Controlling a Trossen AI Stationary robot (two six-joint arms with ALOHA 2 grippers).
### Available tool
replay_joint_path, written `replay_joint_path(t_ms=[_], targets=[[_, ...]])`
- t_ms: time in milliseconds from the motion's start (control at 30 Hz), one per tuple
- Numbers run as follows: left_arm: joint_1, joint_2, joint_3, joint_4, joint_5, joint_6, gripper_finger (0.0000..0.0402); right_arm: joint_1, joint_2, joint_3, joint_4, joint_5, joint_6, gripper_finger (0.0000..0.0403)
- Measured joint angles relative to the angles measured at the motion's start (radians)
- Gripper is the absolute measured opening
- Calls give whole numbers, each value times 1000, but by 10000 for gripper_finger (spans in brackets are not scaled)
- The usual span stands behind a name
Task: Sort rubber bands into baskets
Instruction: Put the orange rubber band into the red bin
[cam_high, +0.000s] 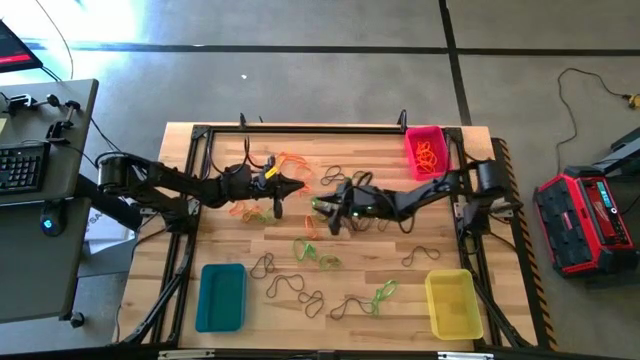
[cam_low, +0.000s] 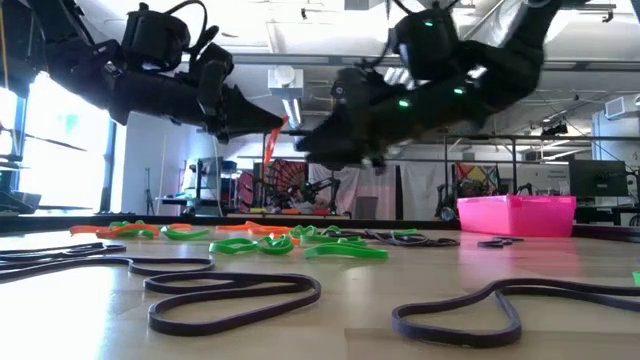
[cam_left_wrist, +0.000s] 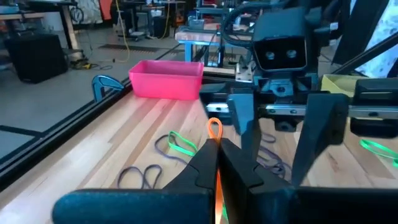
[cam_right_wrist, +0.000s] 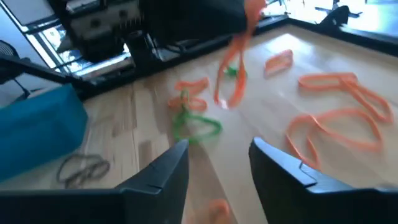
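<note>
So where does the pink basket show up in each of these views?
High view: pink basket at the table's far right corner, orange bands inside.
Low view: pink basket at right, on the table.
Left wrist view: pink basket upper left of centre.
Right wrist view: not in it.
Shared landmark: the wooden table.

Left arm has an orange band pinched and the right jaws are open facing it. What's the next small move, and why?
Probably ease the right gripper forward until its open jaws straddle the orange band hanging from the shut left gripper, then close. The two grippers face each other above mid-table, which looks like a handover toward the pink basket.
</note>
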Motion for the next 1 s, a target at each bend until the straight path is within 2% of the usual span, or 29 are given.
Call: replay_joint_path(t_ms=[267, 433, 567, 733, 767, 1000], targets=[[-52, 0, 0, 52, -2, 24, 0, -1, 65, 141, -3, 29, -58, 191], [-67, 0, 0, 55, -2, 24, 0, 6, 76, 178, -7, 33, -150, 187], [-76, 0, 0, 55, -2, 24, 0, 17, 76, 184, -30, 36, -178, 145], [-79, 0, 0, 54, 3, 17, 2, 27, 76, 184, -82, 103, -182, 29], [-82, 0, 0, 53, 2, 17, 4, 30, 76, 184, -91, 122, -182, 16], [-103, 0, 0, 58, 3, 17, 48, 33, 76, 183, -102, 156, -178, 4]])
